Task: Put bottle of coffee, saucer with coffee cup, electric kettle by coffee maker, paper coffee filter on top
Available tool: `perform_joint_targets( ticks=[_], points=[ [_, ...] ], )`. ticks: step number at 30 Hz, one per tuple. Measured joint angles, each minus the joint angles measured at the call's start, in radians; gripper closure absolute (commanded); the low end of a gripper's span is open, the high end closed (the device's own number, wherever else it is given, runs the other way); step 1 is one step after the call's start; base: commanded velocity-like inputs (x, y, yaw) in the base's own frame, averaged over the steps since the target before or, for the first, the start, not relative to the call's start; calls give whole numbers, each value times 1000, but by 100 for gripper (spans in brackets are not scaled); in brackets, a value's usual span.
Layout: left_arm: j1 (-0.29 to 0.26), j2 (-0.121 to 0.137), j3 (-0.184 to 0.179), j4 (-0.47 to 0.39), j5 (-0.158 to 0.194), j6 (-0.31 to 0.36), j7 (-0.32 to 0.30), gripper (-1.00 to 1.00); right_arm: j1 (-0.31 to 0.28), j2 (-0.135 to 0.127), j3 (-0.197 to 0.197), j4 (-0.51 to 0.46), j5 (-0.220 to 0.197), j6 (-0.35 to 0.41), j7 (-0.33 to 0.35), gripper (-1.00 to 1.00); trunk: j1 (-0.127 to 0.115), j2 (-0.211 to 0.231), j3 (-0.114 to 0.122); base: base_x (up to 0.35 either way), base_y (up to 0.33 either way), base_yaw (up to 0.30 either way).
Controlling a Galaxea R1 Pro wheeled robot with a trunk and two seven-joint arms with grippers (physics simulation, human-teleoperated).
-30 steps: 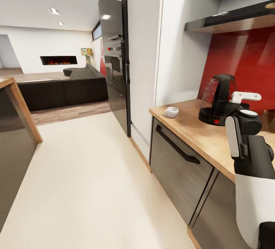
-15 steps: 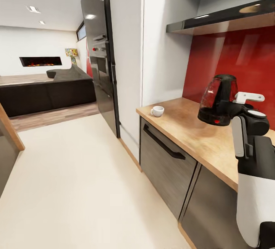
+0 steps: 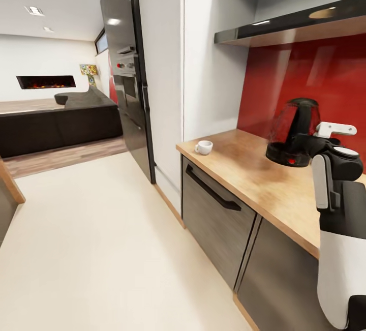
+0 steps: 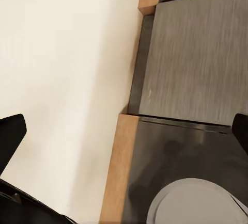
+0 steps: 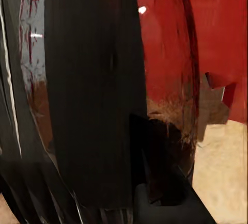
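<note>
The electric kettle (image 3: 294,131), dark with a red-tinted glass body, hangs just above the wooden countertop (image 3: 254,178) in front of the red backsplash. My right gripper (image 3: 311,144) is shut on its handle. In the right wrist view the kettle's black handle (image 5: 93,79) and red glass are pressed close to the camera. A small white coffee cup (image 3: 204,147) stands near the counter's left end, well apart from the kettle. My left gripper (image 4: 126,131) is open, its dark fingertips (image 4: 11,133) spread over the pale floor and a grey cabinet front.
Under the counter is a grey drawer front with a black handle (image 3: 211,188). A tall white cabinet (image 3: 162,66) and a black oven tower (image 3: 124,66) stand beyond it. A dark shelf (image 3: 290,21) runs above the backsplash. Open pale floor (image 3: 91,249) lies to the left, with a sofa (image 3: 61,117) far back.
The whole picture has shifted left, so the camera has turned toward the counter. The kettle keeps its place in my right gripper.
</note>
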Motion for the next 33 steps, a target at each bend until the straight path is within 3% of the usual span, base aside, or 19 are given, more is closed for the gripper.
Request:
perform_joint_targets(
  ticks=[11,19,33],
  points=[
    [0,0,0,-1,0,0,0,-100,0,-1,0,0,4,3,-1,100,0,0,0,-268,0,-53],
    [0,0,0,-1,0,0,0,-100,1,0,1,1,3,4,-1,100,0,0,0,-55,0,-22],
    [0,0,0,0,-1,0,-1,-100,1,0,1,0,2,5,-1,100,0,0,0,-46,0,-238]
  ],
)
